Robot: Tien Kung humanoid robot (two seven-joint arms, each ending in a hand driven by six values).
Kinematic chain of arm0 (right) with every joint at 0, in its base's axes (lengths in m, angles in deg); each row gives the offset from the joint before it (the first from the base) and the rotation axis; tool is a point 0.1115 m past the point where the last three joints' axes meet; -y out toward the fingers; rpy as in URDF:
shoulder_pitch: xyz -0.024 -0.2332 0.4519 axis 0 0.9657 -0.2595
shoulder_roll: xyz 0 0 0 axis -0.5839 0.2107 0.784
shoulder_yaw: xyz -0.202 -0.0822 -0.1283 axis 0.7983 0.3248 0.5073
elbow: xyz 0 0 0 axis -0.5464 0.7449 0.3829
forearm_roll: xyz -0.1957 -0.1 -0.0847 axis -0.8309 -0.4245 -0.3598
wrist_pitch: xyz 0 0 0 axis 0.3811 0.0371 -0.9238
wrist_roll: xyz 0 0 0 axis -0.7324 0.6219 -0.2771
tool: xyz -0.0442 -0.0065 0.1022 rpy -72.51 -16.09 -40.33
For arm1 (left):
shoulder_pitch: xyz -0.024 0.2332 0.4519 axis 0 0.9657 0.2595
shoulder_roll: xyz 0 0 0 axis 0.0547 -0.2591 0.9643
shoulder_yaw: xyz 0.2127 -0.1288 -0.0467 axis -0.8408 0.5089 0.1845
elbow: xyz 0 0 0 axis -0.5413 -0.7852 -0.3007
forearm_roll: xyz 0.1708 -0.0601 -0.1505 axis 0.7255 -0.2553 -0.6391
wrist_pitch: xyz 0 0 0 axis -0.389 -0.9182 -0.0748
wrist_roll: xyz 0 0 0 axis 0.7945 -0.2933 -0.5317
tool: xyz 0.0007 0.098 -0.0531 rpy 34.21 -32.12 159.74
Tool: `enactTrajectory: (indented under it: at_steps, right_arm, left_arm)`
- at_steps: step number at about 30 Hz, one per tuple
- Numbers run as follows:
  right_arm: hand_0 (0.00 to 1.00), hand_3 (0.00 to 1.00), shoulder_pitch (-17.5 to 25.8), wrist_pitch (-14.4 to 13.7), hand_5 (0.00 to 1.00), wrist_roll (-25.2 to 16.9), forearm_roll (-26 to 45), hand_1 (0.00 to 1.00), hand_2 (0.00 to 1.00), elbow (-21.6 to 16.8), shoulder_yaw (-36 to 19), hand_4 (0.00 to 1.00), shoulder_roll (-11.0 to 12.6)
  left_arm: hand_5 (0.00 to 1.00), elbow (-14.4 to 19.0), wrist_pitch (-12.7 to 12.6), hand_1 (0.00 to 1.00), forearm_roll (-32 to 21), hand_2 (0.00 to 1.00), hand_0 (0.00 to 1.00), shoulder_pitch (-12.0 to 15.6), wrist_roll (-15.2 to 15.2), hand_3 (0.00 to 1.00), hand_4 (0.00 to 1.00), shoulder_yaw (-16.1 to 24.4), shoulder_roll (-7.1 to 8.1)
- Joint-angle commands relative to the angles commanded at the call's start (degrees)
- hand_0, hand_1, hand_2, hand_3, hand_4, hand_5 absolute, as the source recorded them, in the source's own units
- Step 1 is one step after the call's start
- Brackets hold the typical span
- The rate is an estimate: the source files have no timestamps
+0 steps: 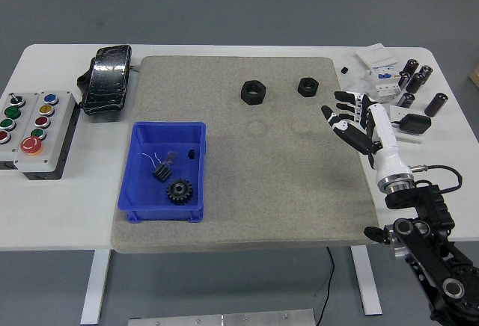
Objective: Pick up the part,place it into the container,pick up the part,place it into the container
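The right hand hovers spread and empty near the small nut, likely lining up a grab; the bin waits at the left.

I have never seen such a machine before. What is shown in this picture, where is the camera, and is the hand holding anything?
The camera sits high on a humanoid robot and looks down over its white table. The right hand, with five fingers, reaches in from the right; it is open and holds nothing. The left arm is out of view. On a grey mat lie two black nuts, a larger nut and a smaller nut. A blue bin holds a gear and small parts. At the left stand a button box and a black pedal.
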Motion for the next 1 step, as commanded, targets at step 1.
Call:
enactTrajectory:
  at_steps: [1]
  right_arm:
    - [0.653,0.659,-0.10,-0.03,0.406,-0.37,0.29,0.696,0.708,-0.25,0.29,0.838,0.05]
  left_arm:
    - [0.343,0.00,0.05,0.522,0.00,0.531,0.644,0.02,-0.08,0.617,0.668,0.10,-0.03]
